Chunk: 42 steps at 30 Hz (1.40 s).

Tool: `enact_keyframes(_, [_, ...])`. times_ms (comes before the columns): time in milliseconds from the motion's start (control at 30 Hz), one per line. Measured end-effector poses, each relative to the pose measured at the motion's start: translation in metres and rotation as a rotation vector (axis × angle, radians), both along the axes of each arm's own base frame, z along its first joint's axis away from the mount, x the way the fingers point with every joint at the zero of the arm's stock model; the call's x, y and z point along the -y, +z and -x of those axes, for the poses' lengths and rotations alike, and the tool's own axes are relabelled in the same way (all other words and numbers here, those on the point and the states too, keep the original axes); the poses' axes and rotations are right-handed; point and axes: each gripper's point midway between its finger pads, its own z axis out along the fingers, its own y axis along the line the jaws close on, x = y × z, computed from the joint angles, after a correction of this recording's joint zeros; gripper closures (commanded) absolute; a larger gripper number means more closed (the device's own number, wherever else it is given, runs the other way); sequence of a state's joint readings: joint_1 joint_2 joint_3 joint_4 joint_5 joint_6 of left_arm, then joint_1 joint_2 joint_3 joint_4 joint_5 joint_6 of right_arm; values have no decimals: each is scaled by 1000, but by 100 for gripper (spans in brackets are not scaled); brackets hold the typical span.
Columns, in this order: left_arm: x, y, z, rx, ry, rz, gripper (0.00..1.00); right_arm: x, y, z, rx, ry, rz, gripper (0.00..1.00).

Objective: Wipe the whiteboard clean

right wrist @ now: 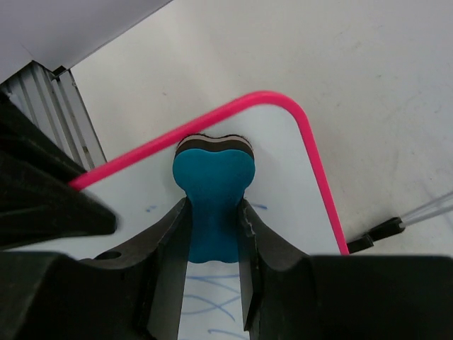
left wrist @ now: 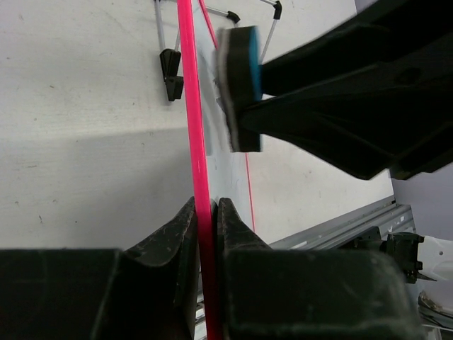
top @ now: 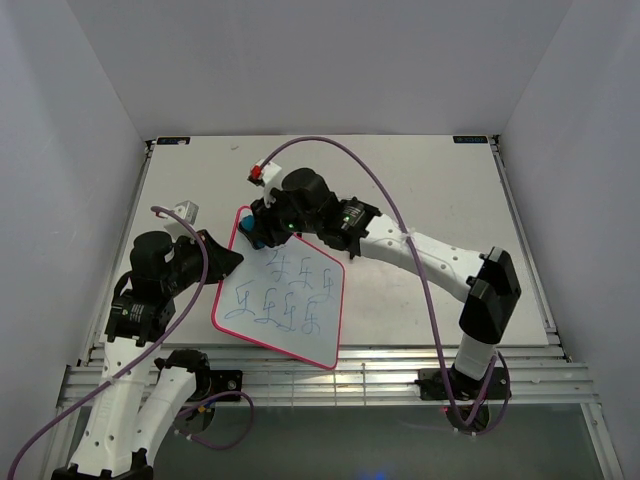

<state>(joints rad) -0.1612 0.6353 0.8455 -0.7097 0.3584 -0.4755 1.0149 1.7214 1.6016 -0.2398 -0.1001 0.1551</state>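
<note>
The whiteboard (top: 285,300), white with a pink-red frame and blue scribbles, stands tilted in the middle of the table. My left gripper (top: 225,262) is shut on its left edge; the left wrist view shows the pink frame (left wrist: 198,149) pinched between the fingers. My right gripper (top: 258,230) is shut on the blue bone-shaped eraser (right wrist: 212,195) and holds its felt end against the board's top corner (right wrist: 283,177). The eraser also shows in the left wrist view (left wrist: 241,85), pressed on the board face. Scribbles (right wrist: 209,301) lie below the eraser.
A thin black wire stand (left wrist: 170,74) lies on the table behind the board. The small grey block (top: 185,210) at the left is my left wrist camera. A metal rail (top: 330,375) runs along the table's near edge. White walls close in the left, back and right.
</note>
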Motion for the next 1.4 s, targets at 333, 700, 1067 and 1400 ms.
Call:
enact_keyframes(333, [-2, -3, 1, 5, 0, -10, 100, -17, -14, -4, -17, 23, 26, 75])
enact_keyframes(700, [-2, -4, 1, 7, -1, -15, 100, 22, -55, -41, -70, -71, 90, 76])
enact_keyframes(1067, [-4, -7, 3, -7, 9, -22, 100, 4, -46, -9, -38, 24, 80, 77])
enact_keyframes(1400, [-6, -8, 6, -16, 18, -26, 100, -23, -23, 60, -44, 119, 18, 77])
